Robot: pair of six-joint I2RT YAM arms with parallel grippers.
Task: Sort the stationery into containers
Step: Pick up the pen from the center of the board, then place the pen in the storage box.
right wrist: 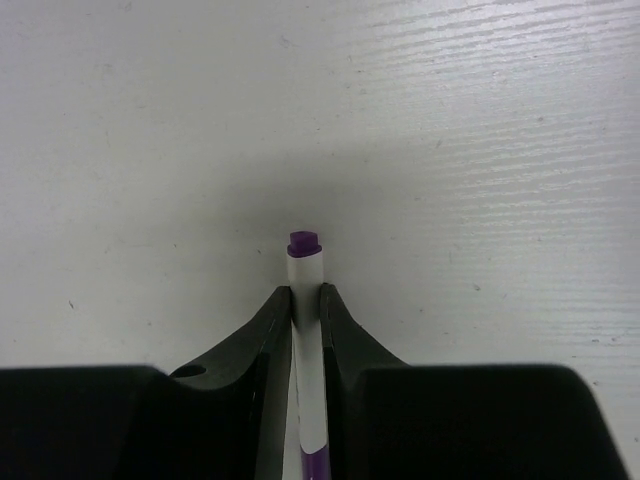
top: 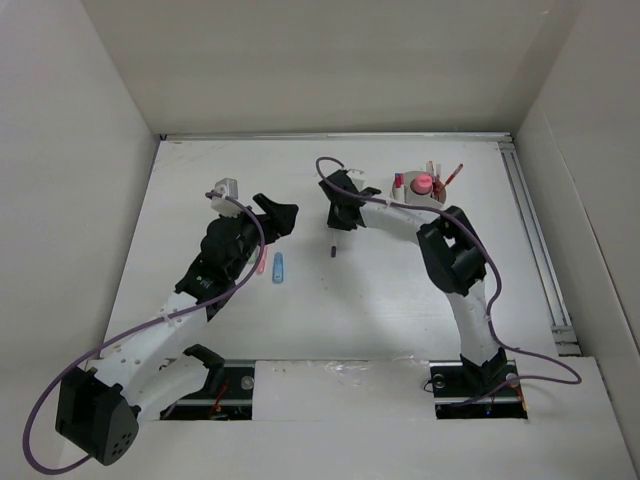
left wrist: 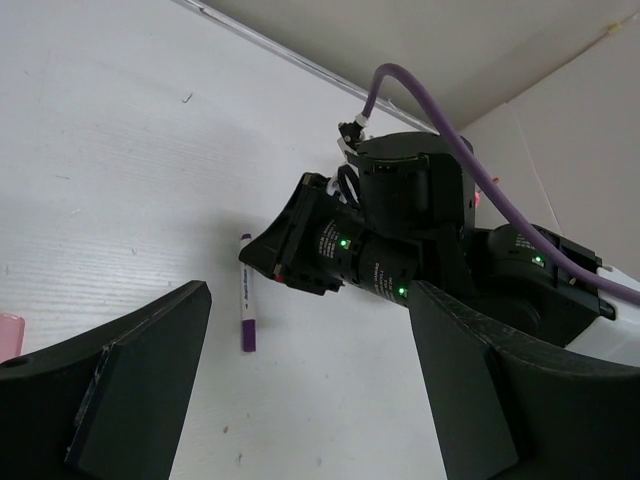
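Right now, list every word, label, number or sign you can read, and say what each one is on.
Marker: dark print along the white barrel, too small to read.
Right arm: small pale print near the green lights, too blurred to read.
No other text shows in any view, so none can be quoted.

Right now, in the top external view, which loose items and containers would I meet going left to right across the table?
pink piece → blue piece → purple marker → white tub
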